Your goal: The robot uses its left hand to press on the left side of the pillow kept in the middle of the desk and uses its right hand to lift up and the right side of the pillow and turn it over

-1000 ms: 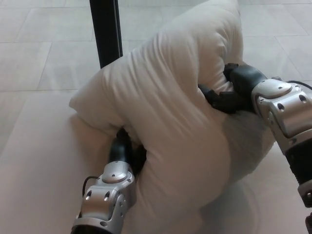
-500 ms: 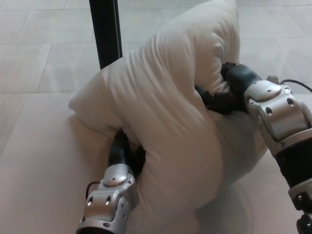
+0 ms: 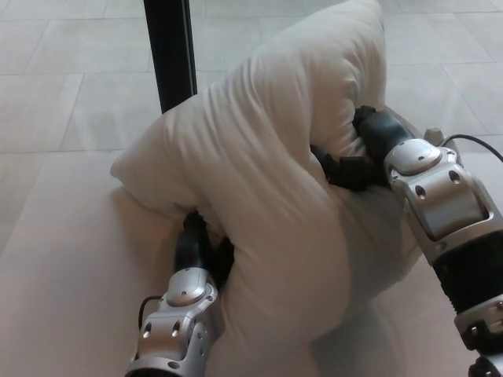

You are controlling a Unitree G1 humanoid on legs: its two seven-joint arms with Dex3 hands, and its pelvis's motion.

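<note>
Item one, nearest my camera: left hand (image 3: 203,245), entering from the lower left on its silver wrist. The black hand is pushed in under the fold of the pillow (image 3: 275,196), and its fingers are buried in the fabric, so I cannot tell whether they are spread or closed.

Item two: desk (image 3: 63,275), pale and smooth, bearing the pillow's lower edge.

Item three: the pillow itself, white, bulky, lying in the middle of the desk. It is doubled up on itself, its right side raised high toward the top of my view, its left corner resting low on the desk.

Item four: right hand (image 3: 357,157), coming in from the right. It appears clamped on the pillow's raised right side, black fingers (image 3: 334,169) sunk into a deep crease.

Item five, farthest: a black upright post (image 3: 169,51) behind the pillow, and a tiled floor (image 3: 71,86) beyond the desk.
</note>
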